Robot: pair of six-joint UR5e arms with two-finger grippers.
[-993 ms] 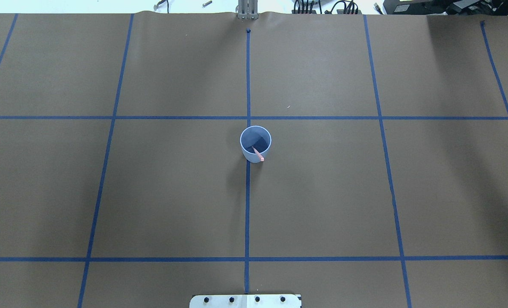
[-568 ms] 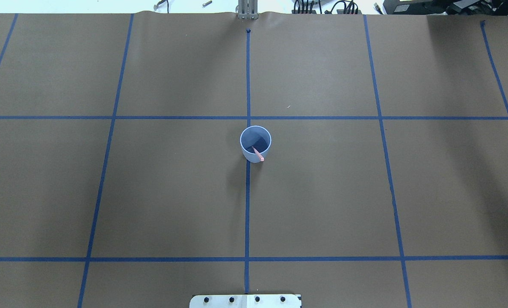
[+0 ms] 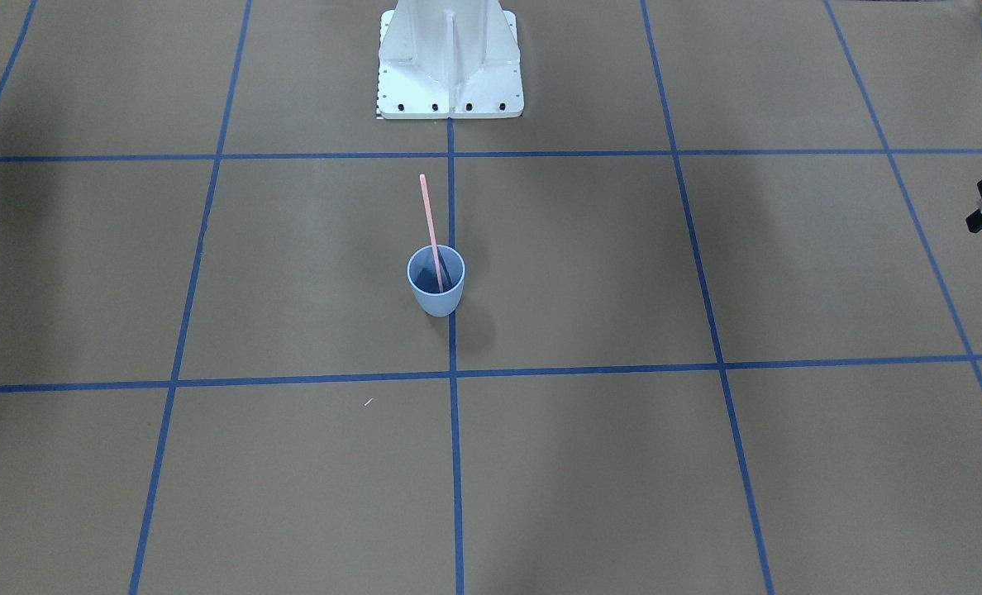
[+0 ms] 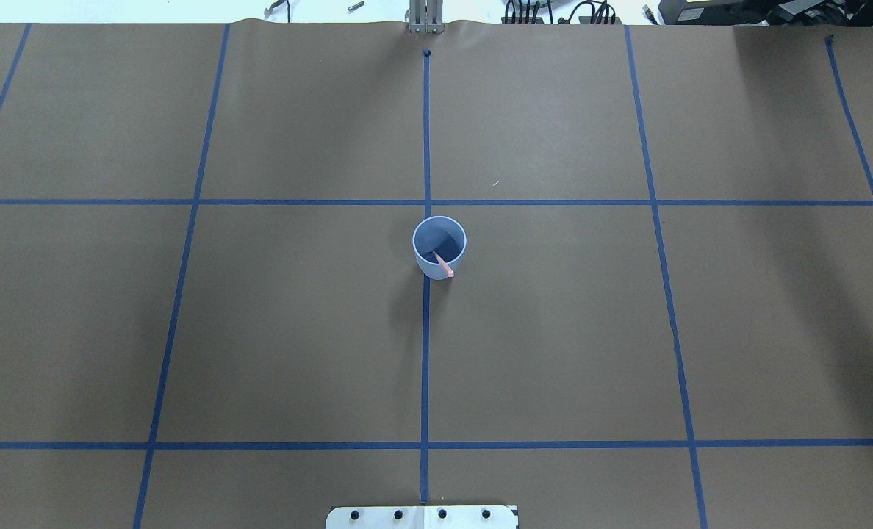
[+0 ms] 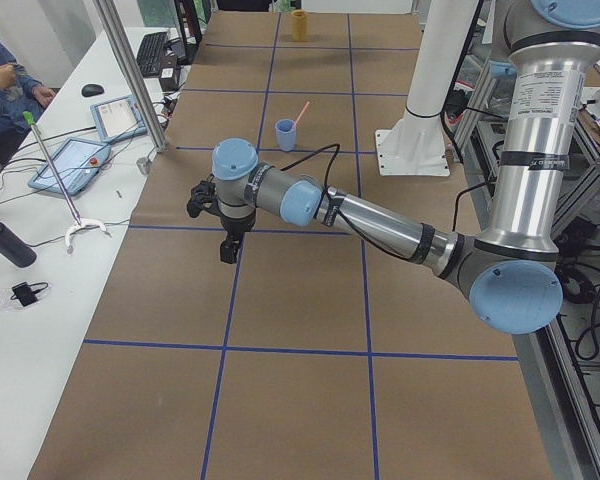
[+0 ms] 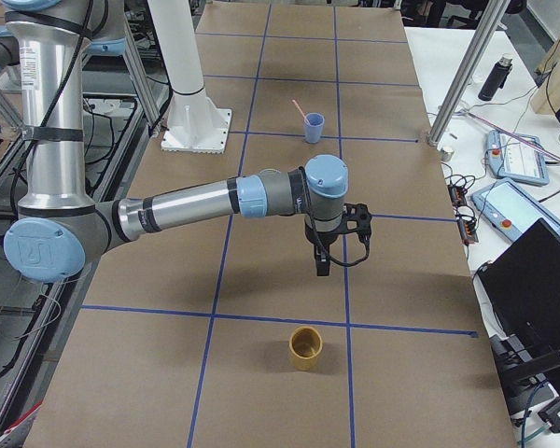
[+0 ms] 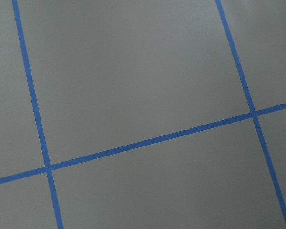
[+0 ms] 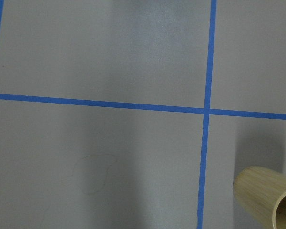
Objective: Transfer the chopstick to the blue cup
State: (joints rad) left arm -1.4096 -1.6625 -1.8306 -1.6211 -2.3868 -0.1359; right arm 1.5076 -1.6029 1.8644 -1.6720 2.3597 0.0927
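Over the last second nothing on the brown worktop has shifted. In the overhead view the cup and stick sit exactly as they did, and neither arm shows there. I take that to mean the transfer is done and the robot has backed away.

The left arm stretches high over bare paper, and its pincer hangs well apart from the cup, out past 9 o'clock of it as seen from overhead. Its wrist camera sees only paper and blue tape lines. The right arm reaches the opposite way, toward 3 o'clock, and its pincer points down. I cannot tell how far apart the jaws of either pincer stand. No view shows anything held in them.

A tan wooden cup stands near the right pincer. I can make out nothing inside it.

The blue cup stands upright at the middle of the worktop, on the central tape line, just at 6 o'clock of a tape crossing in the overhead view. The chopstick is inside it. Its lower end is down in the dark blue interior, and it leans on the rim at about 5 o'clock from overhead, with most of its length sticking out above. The lean looks settled, and the cup isn't tipping.
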